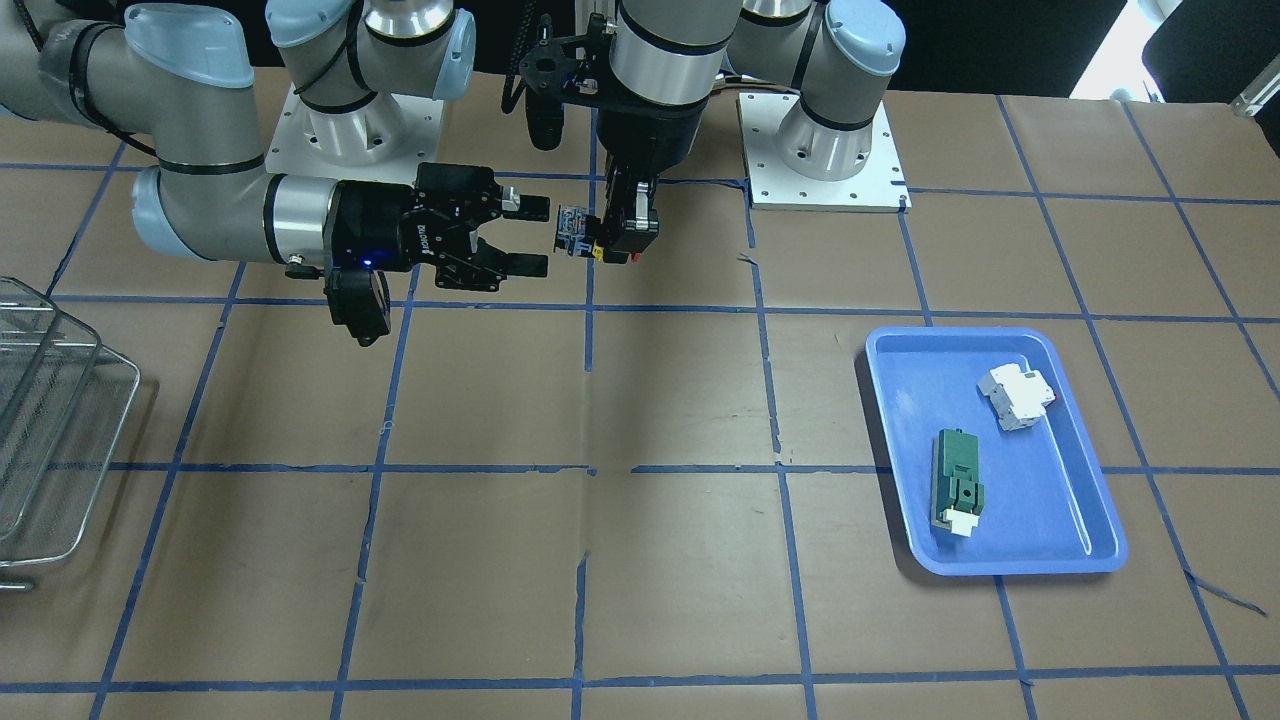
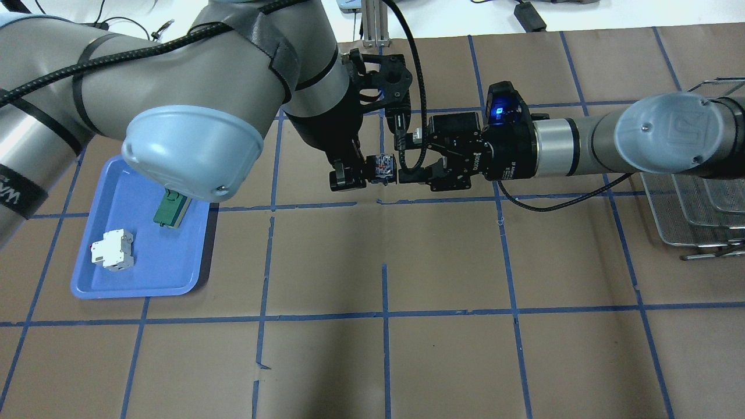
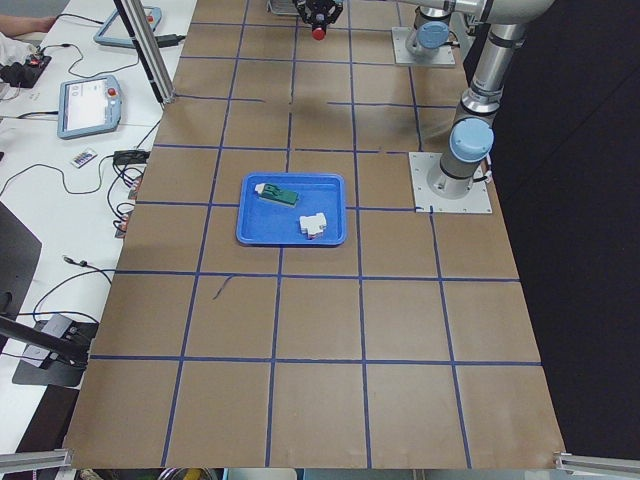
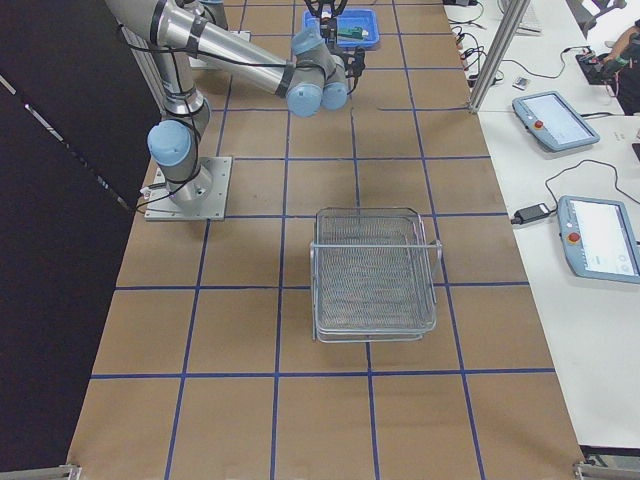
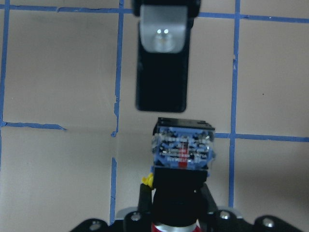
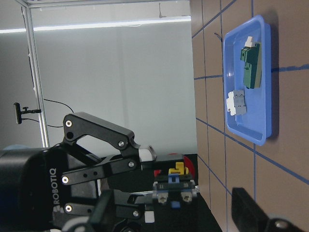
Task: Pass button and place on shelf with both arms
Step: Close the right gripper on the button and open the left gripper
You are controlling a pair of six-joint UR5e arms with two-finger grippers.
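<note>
My left gripper (image 1: 622, 240) hangs above the table near the robot's bases and is shut on the button (image 1: 572, 232). It grips the red-capped end, and the blue-and-black block end sticks out sideways. The button also shows in the overhead view (image 2: 384, 167) and in the left wrist view (image 5: 183, 153). My right gripper (image 1: 535, 237) lies horizontal and open. Its fingertips are just short of the button's blue end, one on each side of its line and not touching it. One right finger (image 5: 161, 63) shows in the left wrist view. The wire-mesh shelf (image 1: 50, 420) stands well in from the table's edges on my right side.
A blue tray (image 1: 1000, 335) on my left side holds a green module (image 1: 958, 475) and a white breaker (image 1: 1017, 395). The shelf also shows in the overhead view (image 2: 698, 203) and the right side view (image 4: 372, 270). Brown paper with blue tape lines covers the table.
</note>
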